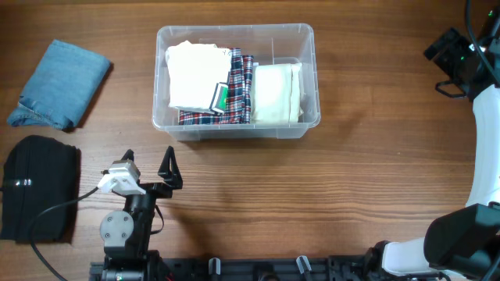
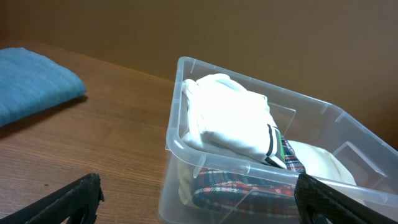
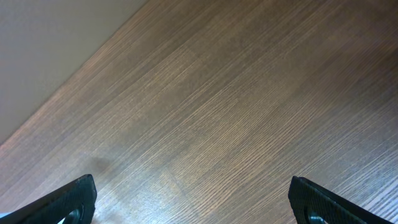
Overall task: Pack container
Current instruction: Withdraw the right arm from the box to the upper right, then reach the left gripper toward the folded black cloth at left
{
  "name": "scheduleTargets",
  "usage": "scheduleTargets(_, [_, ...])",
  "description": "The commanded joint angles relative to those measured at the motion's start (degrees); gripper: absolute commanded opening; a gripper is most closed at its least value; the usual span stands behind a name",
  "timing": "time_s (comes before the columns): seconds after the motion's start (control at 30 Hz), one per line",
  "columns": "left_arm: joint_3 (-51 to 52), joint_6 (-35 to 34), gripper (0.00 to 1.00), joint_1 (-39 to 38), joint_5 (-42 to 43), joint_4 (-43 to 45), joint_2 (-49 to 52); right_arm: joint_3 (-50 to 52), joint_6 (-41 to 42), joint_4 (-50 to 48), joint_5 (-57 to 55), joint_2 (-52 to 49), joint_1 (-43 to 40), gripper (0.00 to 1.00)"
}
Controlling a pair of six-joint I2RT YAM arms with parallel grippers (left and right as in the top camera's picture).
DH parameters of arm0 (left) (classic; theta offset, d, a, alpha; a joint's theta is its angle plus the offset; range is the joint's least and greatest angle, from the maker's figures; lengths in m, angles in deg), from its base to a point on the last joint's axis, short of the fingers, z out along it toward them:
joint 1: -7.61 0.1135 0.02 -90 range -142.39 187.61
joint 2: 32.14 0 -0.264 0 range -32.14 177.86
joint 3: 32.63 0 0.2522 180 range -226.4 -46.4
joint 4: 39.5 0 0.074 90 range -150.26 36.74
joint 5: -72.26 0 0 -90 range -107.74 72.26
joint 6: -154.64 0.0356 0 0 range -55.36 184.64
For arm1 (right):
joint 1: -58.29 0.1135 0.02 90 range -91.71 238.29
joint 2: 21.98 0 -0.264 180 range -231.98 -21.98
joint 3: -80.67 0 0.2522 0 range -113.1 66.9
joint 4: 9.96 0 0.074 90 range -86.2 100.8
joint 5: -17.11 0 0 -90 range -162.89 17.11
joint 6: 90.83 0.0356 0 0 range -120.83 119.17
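Cloths (image 1: pixel 195 78) lie in the container (image 1: pixel 242 131); two garments (image 1: pixel 61 84) lie to its left.

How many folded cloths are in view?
5. Three in the clear plastic container: a white cloth, a red plaid cloth under it, a cream cloth beside. Two on the table, left: a blue denim cloth, a black cloth. Others may hide beneath.

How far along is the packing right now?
Done: white cloth, plaid cloth and cream cloth lie in the container. In hand: nothing; left gripper and right gripper are open, empty. To pack: blue cloth and black cloth on the table.
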Motion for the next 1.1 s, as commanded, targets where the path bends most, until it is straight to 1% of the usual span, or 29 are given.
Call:
scheduleTargets(0.0, [0.35, -0.07, 1.0, -0.31, -0.35, -0.07, -0.28, 0.31, 0.04, 0.07, -1.05, -0.39, 0.0, 1.0])
scheduleTargets(0.43, [0.37, -0.07, 1.0, -0.31, -0.35, 0.7, -0.07, 0.31, 0.02, 0.07, -1.03, -0.39, 0.0, 1.0])
scheduleTargets(0.5, [0.35, -0.11, 1.0, -0.33, 2.84, 3.5, -0.07, 0.31, 0.04, 0.07, -1.03, -0.39, 0.0, 1.0])
scheduleTargets(0.53, [0.37, -0.11, 1.0, -0.33, 7.93, 8.48, -0.07, 0.31, 0.02, 0.07, -1.05, -0.39, 0.0, 1.0])
scheduleTargets(0.57, [0.35, -0.17, 1.0, -0.33, 10.23, 11.34, -0.07, 0.31, 0.02, 0.07, -1.03, -0.39, 0.0, 1.0])
scheduleTargets(0.6, [-0.04, -1.73, 1.0, -0.33, 12.04, 14.53, -0.07, 0.31, 0.04, 0.07, -1.03, -0.39, 0.0, 1.0])
scheduleTargets(0.63, [-1.79, -4.15, 1.0, -0.33, 12.17, 14.95, -0.07, 0.31, 0.04, 0.07, -1.05, -0.39, 0.0, 1.0])
scheduleTargets(0.67, [-5.07, -5.07, 1.0, -0.33, 12.2, 12.26, 0.35, 0.31, 0.0, 0.07, -1.03, -0.39, 0.0, 1.0])
scheduleTargets(0.7, [-9.25, -4.96, 1.0, -0.33, 12.13, 7.17, 1.31, 0.31, 0.02, 0.07, -1.05, -0.39, 0.0, 1.0])
scheduleTargets(0.73, [-16.28, -2.64, 0.99, -0.31, 11.34, -1.33, 4.2, 0.31, 0.02, 0.07, -1.05, -0.39, 0.0, 1.0])
scheduleTargets(0.8, [-25.62, 0.44, 1.0, -0.33, 9.07, -10.25, 10.54, 0.31, 0.02, 0.07, -1.03, -0.39, 0.0, 1.0])
scheduleTargets(0.9, [-41.94, 1.66, 1.0, -0.33, 2.71, -23.21, 25.88, 0.31, 0.02, 0.07, -1.03, -0.39, 0.0, 1.0])
scheduleTargets(0.93, [-48.59, 1.66, 1.0, -0.33, -2.56, -29.4, 33.99, 0.31, 0.04, 0.07, -1.03, -0.39, 0.0, 1.0])
scheduleTargets(1.03, [-56.41, 1.68, 1.0, -0.33, -10.71, -37.75, 45.68, 0.31, 0.02, 0.07, -1.05, -0.39, 0.0, 1.0])
scheduleTargets(1.07, [-60.06, 1.68, 1.0, -0.48, -14.64, -41.83, 52.3, 0.31, 0.04, 0.07, -1.03, -0.39, 0.0, 1.0])
